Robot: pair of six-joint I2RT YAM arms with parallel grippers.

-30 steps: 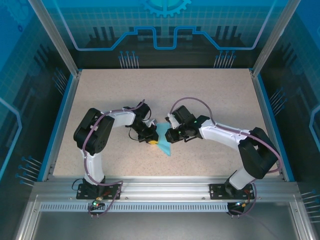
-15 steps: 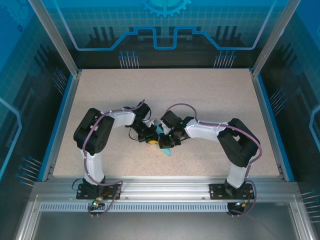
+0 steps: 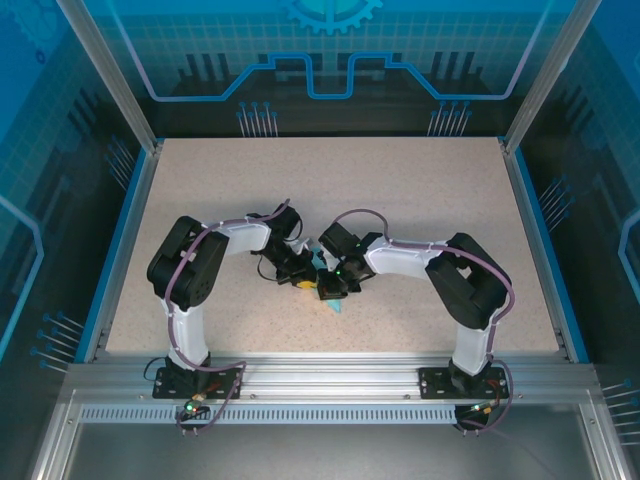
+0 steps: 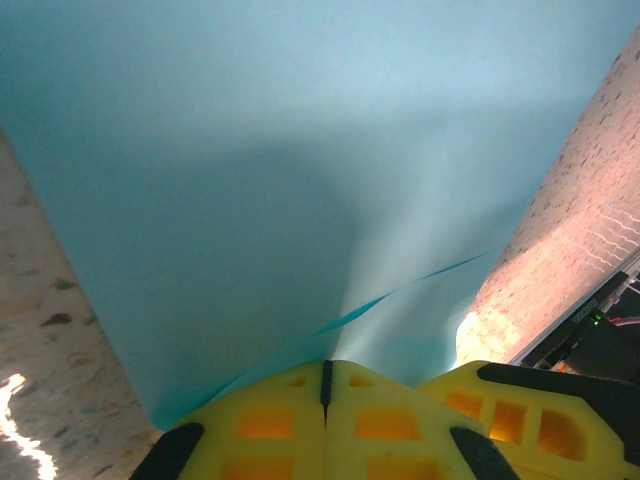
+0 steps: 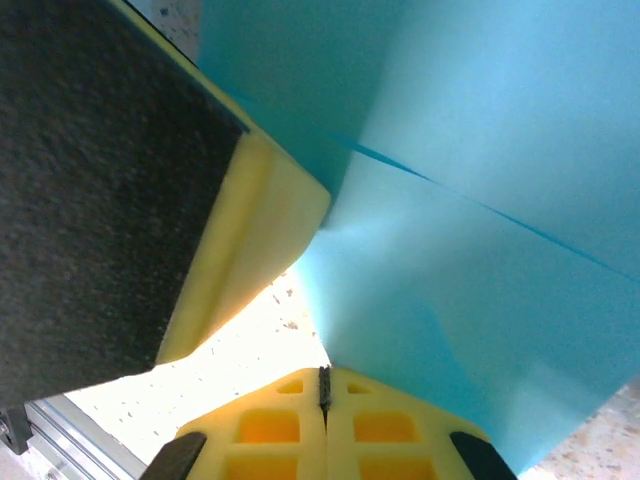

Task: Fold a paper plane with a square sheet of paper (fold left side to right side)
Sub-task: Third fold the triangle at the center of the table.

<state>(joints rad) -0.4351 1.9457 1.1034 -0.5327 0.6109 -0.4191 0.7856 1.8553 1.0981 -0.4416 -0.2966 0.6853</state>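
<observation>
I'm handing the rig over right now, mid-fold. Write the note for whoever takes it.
Left gripper: shut, apparently pinching the light-blue paper at its near edge.
Right gripper: shut, apparently pressing on the same paper close beside the left gripper.
Paper: mid-table, under the two grippers, largely covered by them from above.
Done: at least one fold; an overlapping layer edge shows.
Left: remaining folds. The overall shape is hard to judge, so check it before releasing.

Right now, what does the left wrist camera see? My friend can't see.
Light-blue paper fills most of the picture, a fold line crossing it. The yellow left gripper, shut, meets its near edge. Speckled table shows either side.
</observation>
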